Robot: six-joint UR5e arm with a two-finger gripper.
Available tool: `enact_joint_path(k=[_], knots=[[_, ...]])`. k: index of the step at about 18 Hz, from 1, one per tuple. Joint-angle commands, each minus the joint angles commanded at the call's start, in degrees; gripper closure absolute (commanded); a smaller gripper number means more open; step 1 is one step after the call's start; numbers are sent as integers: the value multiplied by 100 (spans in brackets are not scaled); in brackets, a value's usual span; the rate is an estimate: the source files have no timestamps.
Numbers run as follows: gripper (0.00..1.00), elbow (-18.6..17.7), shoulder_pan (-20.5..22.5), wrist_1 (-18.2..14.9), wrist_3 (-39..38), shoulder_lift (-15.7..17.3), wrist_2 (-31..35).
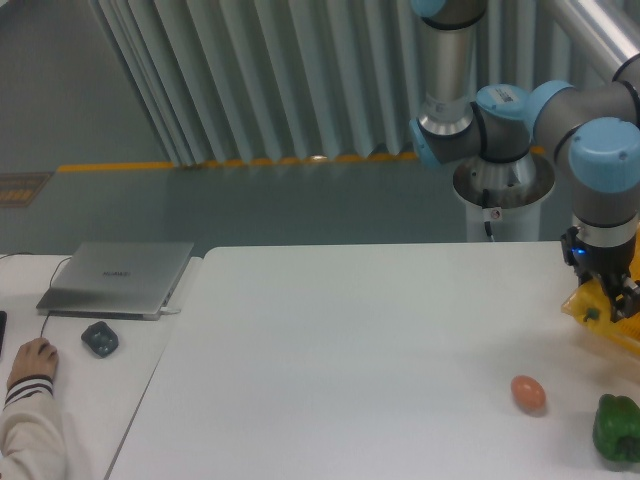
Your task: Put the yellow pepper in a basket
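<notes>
The yellow pepper [590, 305] hangs above the table at the far right, held between the fingers of my gripper [603, 297], which is shut on it. It sits right against the latticed yellow-orange basket [627, 335], of which only a slanted strip shows at the right edge of the frame. The pepper's yellow blends with the basket wall, so I cannot tell whether it is over the rim or still beside it.
An orange-brown egg-shaped object [528, 393] and a green pepper [617, 428] lie on the white table [350, 380] below the gripper. On the left desk are a laptop [118, 278], a small dark object [99, 338] and a person's hand [30, 362].
</notes>
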Motion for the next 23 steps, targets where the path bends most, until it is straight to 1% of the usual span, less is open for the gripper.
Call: enact_joint_path(k=[1, 4, 6, 7, 8, 9, 10, 15, 19, 23], knots=[[59, 0, 96, 0, 298, 18, -9], [59, 0, 264, 9, 538, 18, -18], [58, 0, 448, 26, 1037, 0, -18], [49, 0, 501, 52, 1161, -8, -26], [30, 0, 510, 131, 1197, -35, -26], [19, 0, 510, 141, 1171, -52, -26], [0, 9, 510, 149, 1189, -61, -26], [0, -9, 528, 229, 1145, -79, -70], [0, -18, 519, 342, 1110, -79, -299], [0, -9, 502, 360, 1110, -44, -299]])
